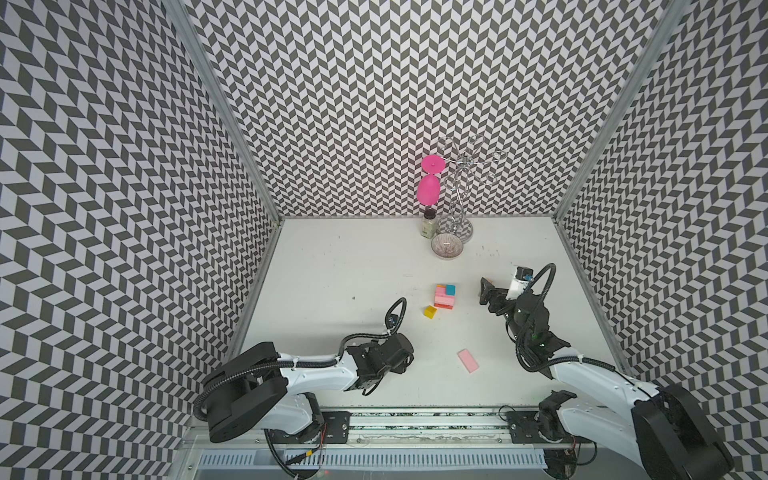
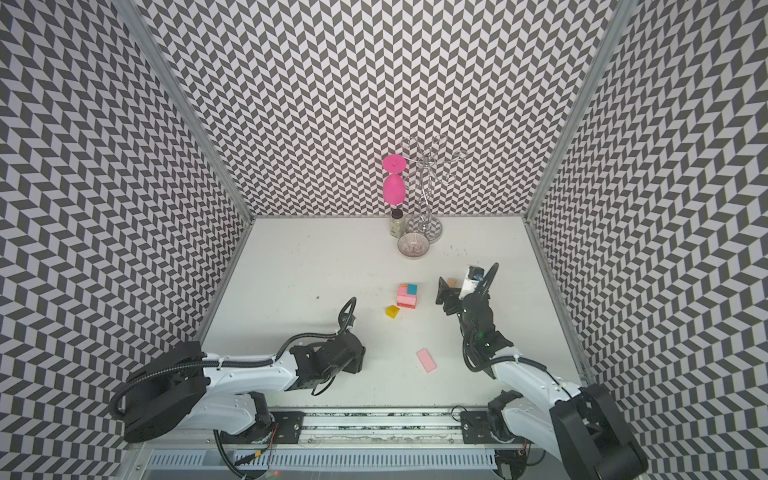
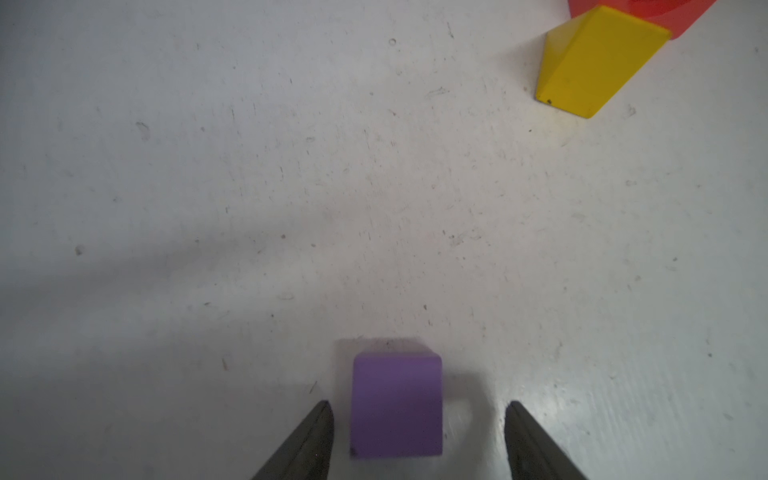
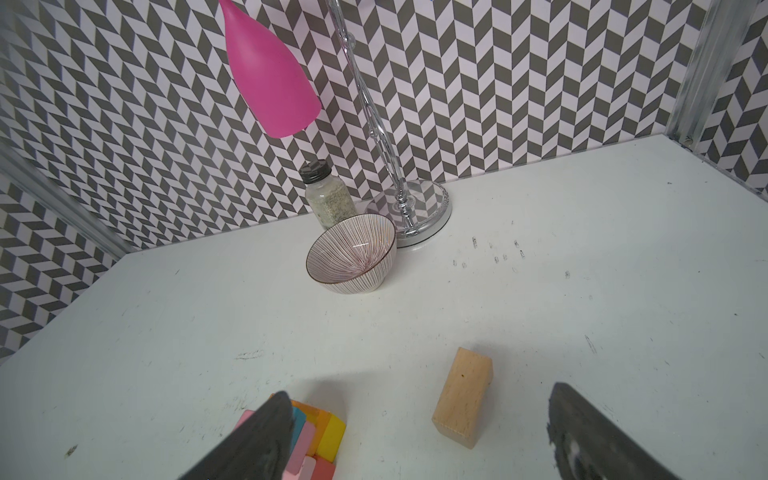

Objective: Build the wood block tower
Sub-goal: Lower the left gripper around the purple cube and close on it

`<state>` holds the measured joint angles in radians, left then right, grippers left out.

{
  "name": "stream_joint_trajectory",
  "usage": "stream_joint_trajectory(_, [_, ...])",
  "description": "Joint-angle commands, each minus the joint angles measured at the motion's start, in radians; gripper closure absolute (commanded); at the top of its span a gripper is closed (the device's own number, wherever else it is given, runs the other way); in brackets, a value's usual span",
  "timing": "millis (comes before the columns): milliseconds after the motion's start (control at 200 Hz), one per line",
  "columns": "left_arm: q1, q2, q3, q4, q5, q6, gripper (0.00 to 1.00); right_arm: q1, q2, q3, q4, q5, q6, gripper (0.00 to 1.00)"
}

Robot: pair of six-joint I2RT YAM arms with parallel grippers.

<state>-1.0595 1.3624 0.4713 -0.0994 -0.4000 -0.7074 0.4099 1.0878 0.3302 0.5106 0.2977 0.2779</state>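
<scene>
Purple block sits, apparently untouched, inside left end effector, jaws parted.

Left claw parted, right claw spread wide

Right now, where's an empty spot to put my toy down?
The left stretch of the table, between the side wall and the block stack, is bare. So is the strip between the stack and the pink slab. The back is crowded: striped bowl, spice jar, glass rack.
</scene>
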Motion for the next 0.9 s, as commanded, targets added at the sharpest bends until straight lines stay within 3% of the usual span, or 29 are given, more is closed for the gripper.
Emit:
stream_joint_trajectory(0, [0.013, 0.029, 0.014, -0.032, -0.017, -0.008, 0.35, -0.005, 0.008, 0.007, 0.068, 0.001, -0.005, 0.07])
stream_joint_trajectory(280, [0.033, 0.028, 0.040, -0.055, -0.006, 0.030, 0.44, -0.005, 0.015, 0.010, 0.066, -0.001, -0.005, 0.07])
stream_joint_trajectory(576, [0.050, 0.057, 0.045, -0.050, 0.000, 0.038, 0.46, -0.006, 0.024, 0.017, 0.060, -0.005, -0.006, 0.07])
stream_joint_trajectory(896, [0.050, 0.078, 0.056, -0.057, -0.010, 0.038, 0.59, -0.006, 0.018, 0.011, 0.066, -0.006, -0.007, 0.06])
